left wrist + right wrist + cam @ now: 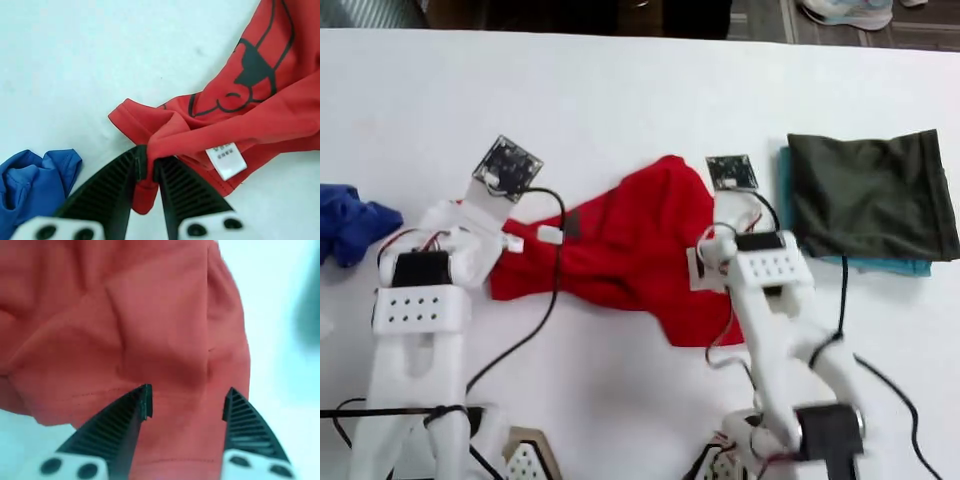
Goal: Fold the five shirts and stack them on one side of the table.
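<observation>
A red shirt (630, 245) lies crumpled across the middle of the table between the two arms. My left gripper (149, 165) is shut on a pinched fold at the red shirt's (240, 115) edge, near a white label (227, 161). My right gripper (186, 399) stands open just above the red shirt (125, 325), one finger on each side of a flat stretch of cloth. In the high view the left arm (440, 265) is at the shirt's left end and the right arm (760, 265) at its right end.
A folded dark green shirt (872, 195) lies on a folded teal one (880, 266) at the table's right side. A crumpled blue shirt (350, 222) sits at the left edge, also blue shirt (30, 180). Cables trail from both arms.
</observation>
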`<state>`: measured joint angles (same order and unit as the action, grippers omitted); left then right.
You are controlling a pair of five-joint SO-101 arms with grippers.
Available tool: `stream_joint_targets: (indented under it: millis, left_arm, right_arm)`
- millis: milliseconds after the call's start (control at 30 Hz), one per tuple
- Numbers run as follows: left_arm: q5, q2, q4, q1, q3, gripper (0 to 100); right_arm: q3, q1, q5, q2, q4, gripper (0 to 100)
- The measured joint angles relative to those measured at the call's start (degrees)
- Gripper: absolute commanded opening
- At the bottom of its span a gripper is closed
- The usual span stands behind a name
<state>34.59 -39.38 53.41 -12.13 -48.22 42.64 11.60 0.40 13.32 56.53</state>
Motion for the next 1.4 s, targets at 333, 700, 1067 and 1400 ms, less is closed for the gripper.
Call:
stream_joint_targets:
  millis: [333,700,1067,1400]
  left_arm:
    - [0.0,0.0,-1.41,0.09,0.0,3]
    - [0.0,0.0,-1.41,-0.09,0.0,3]
    - [0.0,0.0,-1.41,-0.09,0.0,3]
    - [0.0,0.0,-1.41,-0.09,0.0,3]
  right_arm:
    - [-14.07,2.9,0.0,-12.4,12.04,23.0]
    - [-14.68,1.41,1.32,-19.43,9.93,20.0]
    - [-14.68,-1.85,5.63,-19.43,10.29,20.0]
    - [-13.63,-1.23,5.63,-19.43,5.45,9.6]
